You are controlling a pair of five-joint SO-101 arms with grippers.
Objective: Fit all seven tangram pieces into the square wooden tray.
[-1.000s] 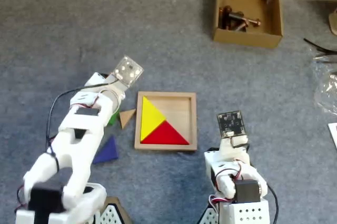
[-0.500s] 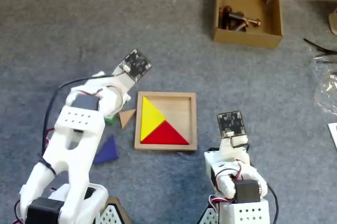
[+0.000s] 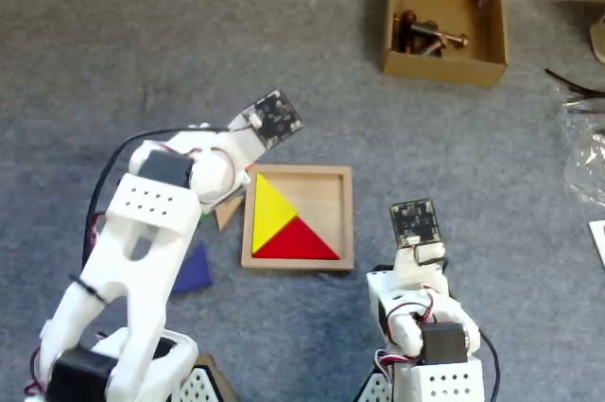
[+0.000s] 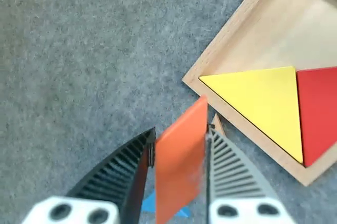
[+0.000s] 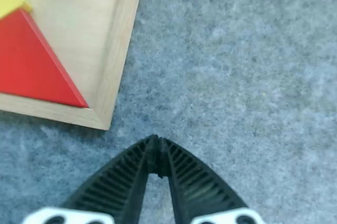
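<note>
The square wooden tray (image 3: pixel 348 222) lies mid-table with a yellow triangle (image 3: pixel 269 208) and a red triangle (image 3: pixel 298 239) in it. My left gripper (image 4: pixel 179 134) is shut on an orange piece (image 4: pixel 179 171), held just outside the tray's corner (image 4: pixel 231 23) beside the yellow triangle (image 4: pixel 263 97). The left arm (image 3: pixel 170 194) partly covers a tan triangle (image 3: pixel 225 215). A blue piece (image 3: pixel 194 270) lies on the carpet left of the tray. My right gripper (image 5: pixel 157 153) is shut and empty, on the carpet near the tray corner (image 5: pixel 122 50) that holds the red triangle (image 5: pixel 31 60).
A cardboard box (image 3: pixel 442 71) holding small metal items stands at the back right. Cables (image 3: pixel 572 90) and a plastic bag (image 3: pixel 586 170) lie at the right edge. Grey carpet covers the table.
My left arm has swung right, toward the tray's far left corner, carrying the orange piece. The right arm has stayed still.
</note>
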